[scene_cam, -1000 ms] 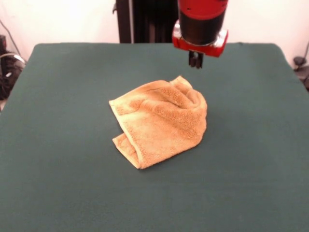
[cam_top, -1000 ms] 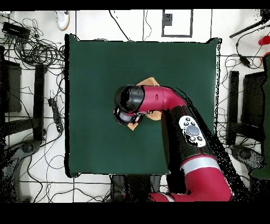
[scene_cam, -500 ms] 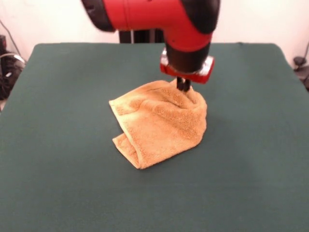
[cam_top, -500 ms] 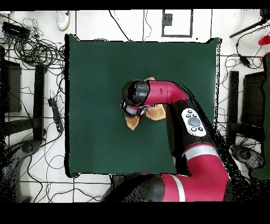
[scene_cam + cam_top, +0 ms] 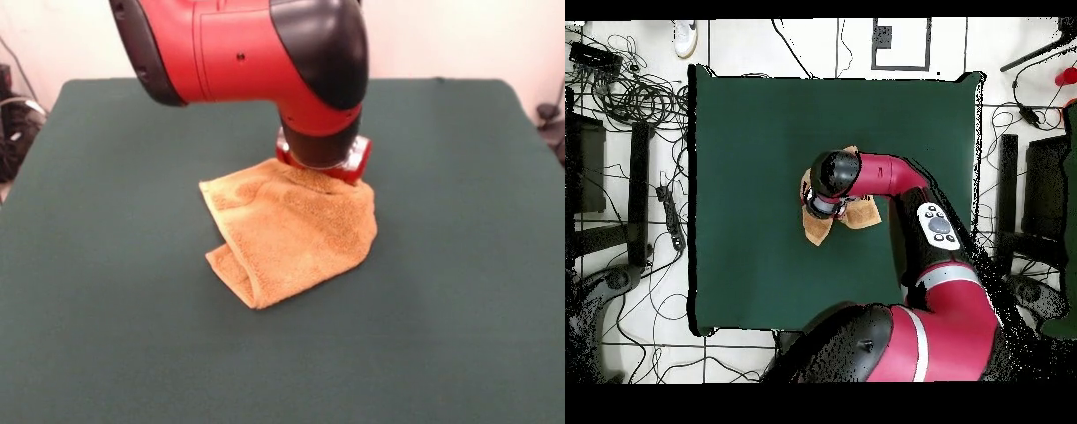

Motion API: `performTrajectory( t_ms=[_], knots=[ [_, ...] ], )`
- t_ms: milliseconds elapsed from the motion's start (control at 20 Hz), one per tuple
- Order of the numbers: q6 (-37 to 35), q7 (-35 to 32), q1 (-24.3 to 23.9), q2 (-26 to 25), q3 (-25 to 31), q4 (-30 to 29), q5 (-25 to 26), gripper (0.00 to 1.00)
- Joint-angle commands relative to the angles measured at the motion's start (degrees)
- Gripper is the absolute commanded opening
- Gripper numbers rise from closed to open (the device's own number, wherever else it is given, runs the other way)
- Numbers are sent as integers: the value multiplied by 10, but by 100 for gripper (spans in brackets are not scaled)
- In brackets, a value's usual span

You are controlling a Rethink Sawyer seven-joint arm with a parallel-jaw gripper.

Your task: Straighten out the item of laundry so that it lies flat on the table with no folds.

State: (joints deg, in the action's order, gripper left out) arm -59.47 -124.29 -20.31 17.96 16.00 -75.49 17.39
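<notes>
The item of laundry (image 5: pixel 291 234) is an orange-tan terry towel, folded over and crumpled, lying near the middle of the dark green table (image 5: pixel 106 177). Its near corner shows a doubled hemmed edge. My gripper (image 5: pixel 323 173) is down on the towel's far upper edge, with its red wrist plate touching the cloth and its tip buried in it. In the overhead view the arm's head covers most of the towel (image 5: pixel 817 229), and the gripper (image 5: pixel 827 202) is hidden beneath it. Only tan corners stick out on the table (image 5: pixel 745 130).
The red arm (image 5: pixel 910 200) reaches in from the bottom right of the overhead view across the table's lower right part. Cables (image 5: pixel 635 95) and dark equipment (image 5: pixel 1035 200) lie on the floor around the table edges.
The arm has swung forward and come down: the gripper hung above the table behind the towel, then touched its far edge, and now presses into the cloth, flattening that raised fold.
</notes>
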Motion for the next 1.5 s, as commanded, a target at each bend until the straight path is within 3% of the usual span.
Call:
performTrajectory(
  t_ms=[50,1000,1100,1500],
  knots=[
    [26,107,6,-24,48,13,31,0],
    [-14,91,15,-20,48,25,15,0],
    [11,84,18,-16,45,22,22,0],
    [-52,84,24,-26,48,68,9,0]
  ],
)
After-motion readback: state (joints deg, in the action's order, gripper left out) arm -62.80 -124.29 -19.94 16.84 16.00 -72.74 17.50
